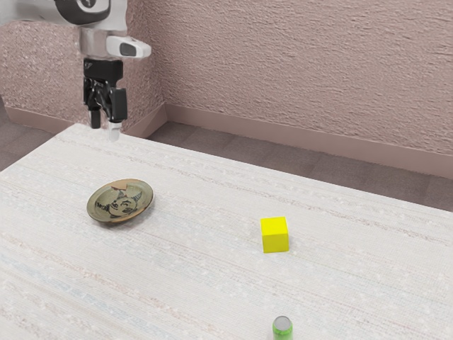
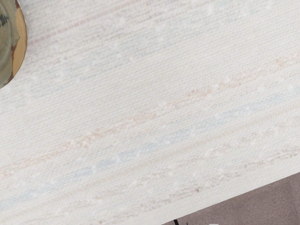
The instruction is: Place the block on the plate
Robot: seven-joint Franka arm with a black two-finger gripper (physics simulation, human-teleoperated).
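High over the table's far left corner in the exterior view, my gripper [image 1: 105,125] hangs open, its fingers apart and nothing between them. The yellow block [image 1: 274,235] rests on the table, well to the exterior view's right of the plate. A greenish-brown plate [image 1: 120,202] with dark markings lies below the gripper and apart from it; nothing sits on it. In the wrist view, part of the plate [image 2: 10,44] with its tan rim is visible.
A green can [image 1: 282,328] with a grey top stands near the exterior view's lower edge, nearer the camera than the block. The pale table [image 1: 198,283] ends along a far edge, with floor [image 2: 267,201] beyond it. A textured wall rises behind.
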